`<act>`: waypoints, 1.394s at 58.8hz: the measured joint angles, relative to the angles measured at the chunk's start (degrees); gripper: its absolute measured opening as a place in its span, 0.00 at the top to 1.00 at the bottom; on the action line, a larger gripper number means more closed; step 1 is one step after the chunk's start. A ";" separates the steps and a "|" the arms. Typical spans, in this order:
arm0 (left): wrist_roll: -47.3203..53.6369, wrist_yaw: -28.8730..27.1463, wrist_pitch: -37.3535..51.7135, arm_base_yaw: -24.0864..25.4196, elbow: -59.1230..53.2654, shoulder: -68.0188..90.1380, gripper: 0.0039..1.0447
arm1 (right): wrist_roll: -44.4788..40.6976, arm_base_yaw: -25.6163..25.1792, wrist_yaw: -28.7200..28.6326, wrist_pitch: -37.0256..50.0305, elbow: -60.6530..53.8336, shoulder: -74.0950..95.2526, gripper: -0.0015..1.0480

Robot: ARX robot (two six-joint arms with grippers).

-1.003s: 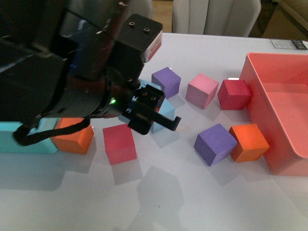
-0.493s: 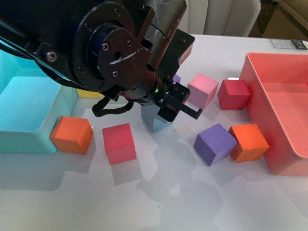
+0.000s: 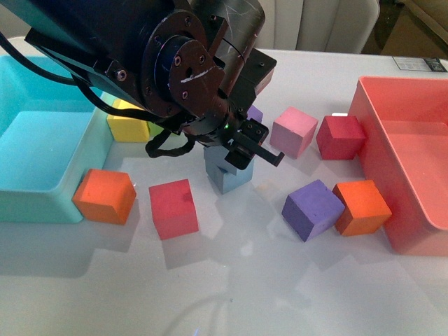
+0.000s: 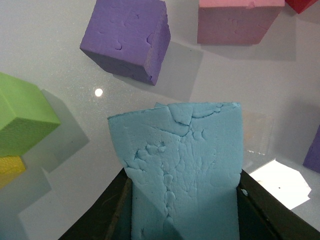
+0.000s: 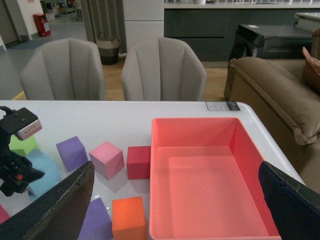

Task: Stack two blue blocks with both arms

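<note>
My left gripper (image 3: 241, 148) is shut on a sky-blue block (image 3: 225, 171) at the middle of the table. In the front view the blue shows as a tall column under the gripper that reaches down to the table; it is the held block right over a second blue block. In the left wrist view the pitted blue block (image 4: 182, 160) fills the space between the black jaws, and a thin blue edge shows just beyond it. My right gripper (image 5: 175, 210) is open and empty, high above the table's right side, out of the front view.
A turquoise bin (image 3: 42, 140) stands at the left and a coral bin (image 3: 413, 161) at the right. Around the blue column lie an orange cube (image 3: 105, 196), a red cube (image 3: 173, 208), a purple cube (image 3: 313, 208), another orange cube (image 3: 362, 206), a pink cube (image 3: 294, 131), another red cube (image 3: 341, 136) and a yellow cube (image 3: 129, 126).
My left arm has swung down and to the right, uncovering the turquoise bin and the yellow cube. The gripper with the blue block has shifted slightly right.
</note>
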 joint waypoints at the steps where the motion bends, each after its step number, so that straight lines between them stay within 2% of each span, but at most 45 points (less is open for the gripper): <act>1: 0.13 0.09 -0.04 0.00 0.00 0.00 0.52 | 0.00 0.00 0.00 0.00 0.00 0.00 0.09; 19: 0.26 0.31 -0.50 0.00 -0.02 0.15 0.07 | 0.00 0.00 0.00 0.00 0.00 0.00 0.09; 35: -1.20 1.22 1.07 1.11 -5.55 -5.53 0.08 | 0.00 0.00 0.00 0.00 0.00 0.00 0.09; 47: -3.23 2.10 6.56 4.07 -18.12 -20.31 0.08 | 0.00 0.00 0.00 0.00 0.00 0.00 0.09; 60: -6.12 5.44 7.69 8.72 -32.48 -38.01 0.08 | 0.00 0.00 0.00 0.00 0.00 0.00 0.09; 62: -6.34 4.04 9.99 9.05 -34.73 -39.60 0.10 | 0.00 0.00 0.00 0.00 0.00 0.00 0.09; 64: -6.75 -3.89 21.46 9.18 -39.26 -40.70 0.16 | 0.04 0.00 0.09 0.00 0.00 0.00 0.09; 67: -7.08 -11.08 35.41 9.94 -44.89 -41.38 0.25 | 0.07 0.00 -0.04 0.00 0.00 0.00 0.09; 69: -7.30 -13.99 44.30 10.93 -49.27 -42.42 0.32 | 0.07 0.00 -0.02 0.00 0.00 0.00 0.09; 74: -7.67 -13.73 57.66 13.68 -55.80 -44.94 0.47 | 0.07 0.00 -0.02 0.00 0.00 -0.02 0.09; 82: -7.76 -10.23 59.17 16.79 -62.36 -51.04 0.71 | 0.07 0.00 -0.02 0.00 0.00 0.00 0.09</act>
